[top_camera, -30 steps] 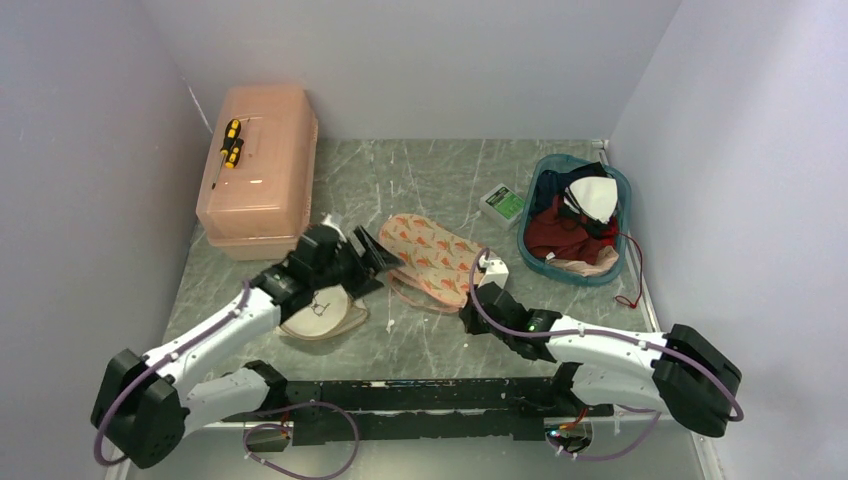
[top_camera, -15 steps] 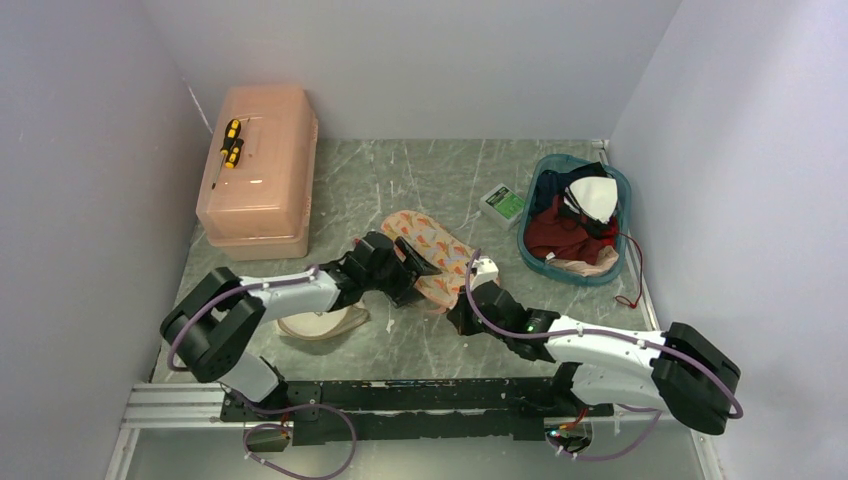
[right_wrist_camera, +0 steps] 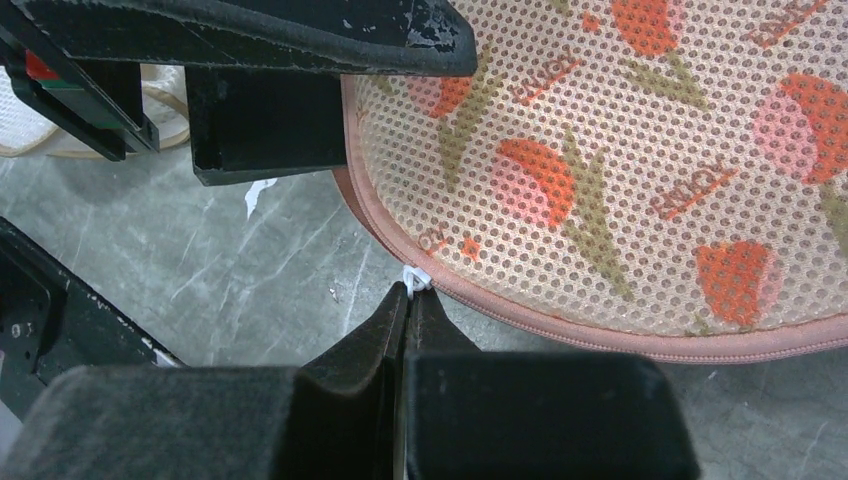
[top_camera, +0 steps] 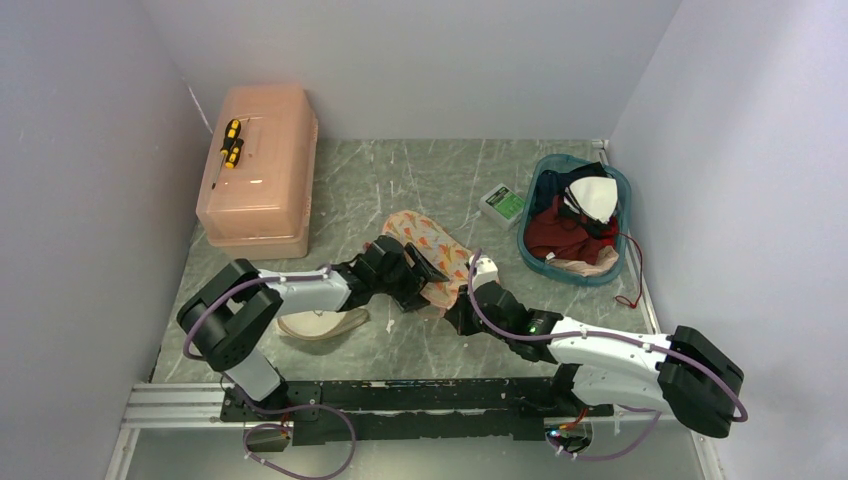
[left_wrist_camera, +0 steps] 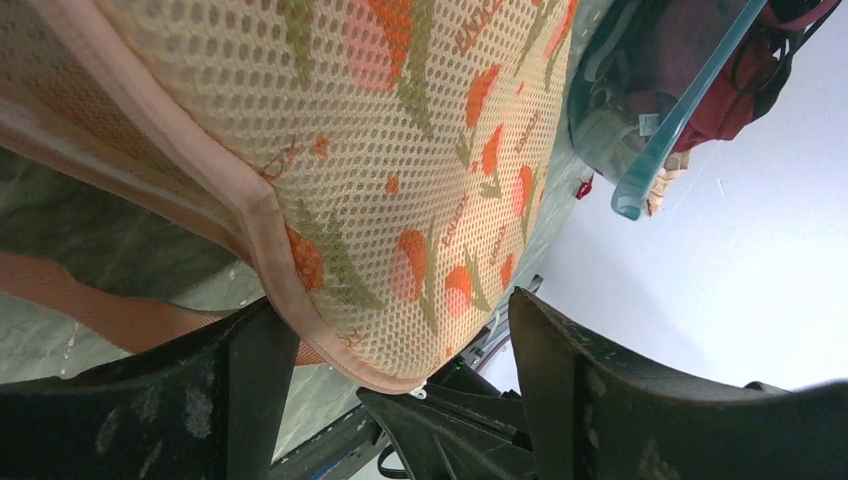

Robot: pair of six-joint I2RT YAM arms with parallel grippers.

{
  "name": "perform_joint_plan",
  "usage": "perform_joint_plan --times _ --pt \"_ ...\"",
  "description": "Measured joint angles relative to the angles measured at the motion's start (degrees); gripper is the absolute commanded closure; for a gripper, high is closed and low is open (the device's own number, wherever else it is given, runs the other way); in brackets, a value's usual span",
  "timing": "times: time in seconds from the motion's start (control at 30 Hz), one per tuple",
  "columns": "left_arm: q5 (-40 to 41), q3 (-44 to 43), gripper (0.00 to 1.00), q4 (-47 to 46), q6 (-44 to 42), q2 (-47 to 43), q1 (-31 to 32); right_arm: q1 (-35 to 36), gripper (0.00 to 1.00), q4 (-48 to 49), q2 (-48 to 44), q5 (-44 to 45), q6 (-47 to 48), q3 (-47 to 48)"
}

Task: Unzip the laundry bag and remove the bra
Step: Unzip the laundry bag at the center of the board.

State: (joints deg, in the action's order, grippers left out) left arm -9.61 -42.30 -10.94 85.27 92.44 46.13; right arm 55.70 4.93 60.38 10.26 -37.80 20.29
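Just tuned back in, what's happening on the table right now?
Both arms are working on the tulip-print mesh pouch in mid-table. The right gripper is shut on its small white zipper pull at the pink rim. The left gripper is open, its fingers straddling the pouch's edge nearby without clamping it. The zip looks closed along the rim in view, and nothing is out. The white laundry bag lies untouched beside the left arm.

Your left claw (left_wrist_camera: 392,305) has its two black fingers spread, and the pink-trimmed edge of the beige mesh piece (left_wrist_camera: 380,130) with orange flowers lies between them. Grey tabletop (left_wrist_camera: 90,240) shows at left. A teal basket (left_wrist_camera: 690,110) holding red cloth (left_wrist_camera: 730,100) is at upper right.
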Motion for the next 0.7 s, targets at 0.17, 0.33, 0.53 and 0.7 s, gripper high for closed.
perform_joint_plan --times 0.17,0.33,0.53,0.7 --pt "0.5 0.1 0.18 4.5 -0.5 -3.2 0.0 0.0 1.00 0.0 0.0 0.1 0.3 0.0" --pt "2.7 2.2 0.18 8.0 -0.5 -13.6 0.1 0.0 1.00 0.4 0.2 0.1 0.3 0.0" --pt "2.1 2.3 0.21 6.8 -0.4 -11.5 0.3 0.1 1.00 1.3 1.2 -0.2 0.3 0.0" --pt "0.3 2.3 0.22 5.3 -0.3 -5.4 0.8 0.6 1.00 1.4 1.3 -0.2 0.3 0.0"
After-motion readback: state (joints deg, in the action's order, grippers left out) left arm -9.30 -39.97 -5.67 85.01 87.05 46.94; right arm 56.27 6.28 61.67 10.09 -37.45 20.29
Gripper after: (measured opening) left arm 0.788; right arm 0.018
